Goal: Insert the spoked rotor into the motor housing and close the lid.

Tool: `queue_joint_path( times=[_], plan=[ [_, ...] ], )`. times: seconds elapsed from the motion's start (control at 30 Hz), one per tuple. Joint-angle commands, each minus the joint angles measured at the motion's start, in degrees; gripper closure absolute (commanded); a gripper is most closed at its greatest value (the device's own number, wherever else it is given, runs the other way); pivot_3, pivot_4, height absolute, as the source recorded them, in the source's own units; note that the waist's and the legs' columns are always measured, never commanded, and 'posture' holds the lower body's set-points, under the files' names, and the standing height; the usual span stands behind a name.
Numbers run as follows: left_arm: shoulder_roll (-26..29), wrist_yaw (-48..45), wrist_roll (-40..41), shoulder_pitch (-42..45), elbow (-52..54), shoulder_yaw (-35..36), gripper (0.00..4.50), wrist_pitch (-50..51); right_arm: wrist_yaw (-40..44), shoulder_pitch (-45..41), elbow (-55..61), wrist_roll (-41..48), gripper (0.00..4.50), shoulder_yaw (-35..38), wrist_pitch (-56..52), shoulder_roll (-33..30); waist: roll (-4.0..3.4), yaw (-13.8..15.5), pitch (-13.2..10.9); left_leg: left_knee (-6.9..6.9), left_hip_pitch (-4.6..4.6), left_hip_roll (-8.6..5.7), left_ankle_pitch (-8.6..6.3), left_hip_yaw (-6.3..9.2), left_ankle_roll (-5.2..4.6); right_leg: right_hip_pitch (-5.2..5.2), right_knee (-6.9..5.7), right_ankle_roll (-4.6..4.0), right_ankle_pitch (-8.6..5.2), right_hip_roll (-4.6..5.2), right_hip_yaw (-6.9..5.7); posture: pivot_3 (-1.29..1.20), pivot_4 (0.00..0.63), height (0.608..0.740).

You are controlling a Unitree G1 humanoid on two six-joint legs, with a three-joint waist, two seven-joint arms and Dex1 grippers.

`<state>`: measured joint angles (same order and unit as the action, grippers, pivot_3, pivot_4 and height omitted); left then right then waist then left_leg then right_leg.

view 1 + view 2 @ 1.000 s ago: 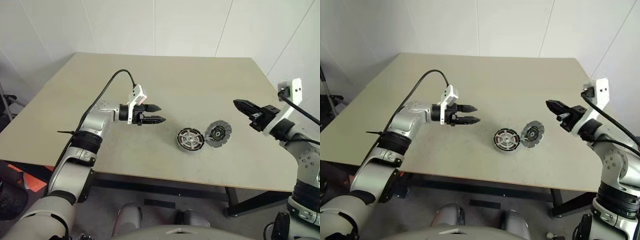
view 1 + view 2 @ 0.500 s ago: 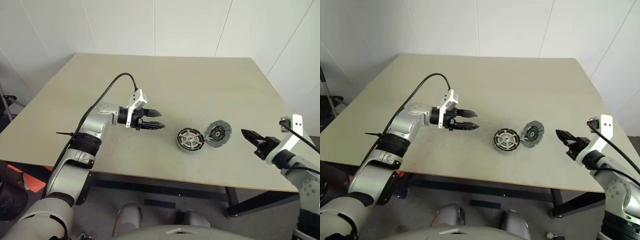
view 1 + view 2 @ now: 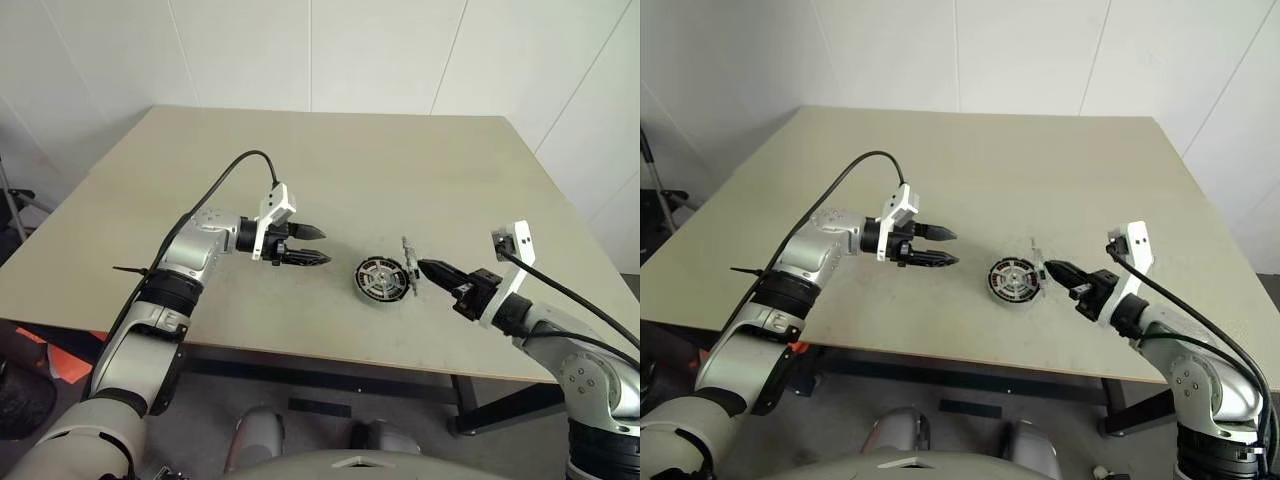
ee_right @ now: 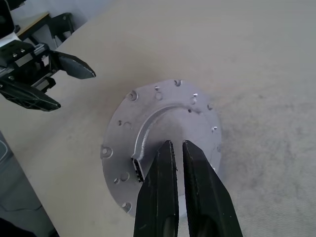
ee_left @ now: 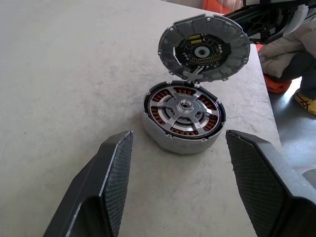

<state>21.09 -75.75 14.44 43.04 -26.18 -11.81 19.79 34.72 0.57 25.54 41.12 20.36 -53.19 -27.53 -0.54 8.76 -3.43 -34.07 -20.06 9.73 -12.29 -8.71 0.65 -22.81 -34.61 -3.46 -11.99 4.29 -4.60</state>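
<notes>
A beige table [image 3: 330, 170] fills the middle of the head camera's frame, in front of white walls. On it sits one motor housing [image 3: 381, 281], a squat round ring just right of centre in the lower half of the frame. One spoked rotor [image 5: 184, 105], a shiny silver wheel, lies seated inside it, with copper windings visible between the spokes. One lid [image 5: 204, 48], a grey disc with a green-and-black centre, stands tilted up on edge at the housing's right side, touching its rim.

Two grippers are in view. The left gripper [image 3: 308, 245], left of centre, hovers above the table with its two black fingers spread apart, holding nothing, well apart from the housing and pointing toward it. The right gripper [image 3: 428, 268] reaches in from the lower right, its two fingers pressed together, their tips at the lid's plain silver back [image 4: 163, 128].
</notes>
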Motion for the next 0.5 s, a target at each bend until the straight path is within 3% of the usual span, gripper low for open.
queue_joint_path(
  times=[0.03,0.5],
  plan=[
    [0.2,0.2,0.3,0.5,2.1,0.5,1.31,-0.2,1.8,-0.9,1.9,2.5,4.25,-1.0,-0.8,-3.0,0.00,0.0,0.0,0.00,0.00,0.00,0.00,0.00,0.00,0.00,0.00,0.00,0.00,0.00,0.00,0.00,0.000,0.740],
    [0.5,1.7,0.6,-0.5,3.6,1.0,1.31,0.4,1.3,-7.9,-2.7,-2.8,4.25,-15.0,3.0,-2.5,0.00,-0.1,0.0,0.00,-0.01,0.00,0.02,0.02,0.04,0.00,0.00,0.02,-0.01,0.00,-0.01,0.00,0.000,0.740]
  ],
)
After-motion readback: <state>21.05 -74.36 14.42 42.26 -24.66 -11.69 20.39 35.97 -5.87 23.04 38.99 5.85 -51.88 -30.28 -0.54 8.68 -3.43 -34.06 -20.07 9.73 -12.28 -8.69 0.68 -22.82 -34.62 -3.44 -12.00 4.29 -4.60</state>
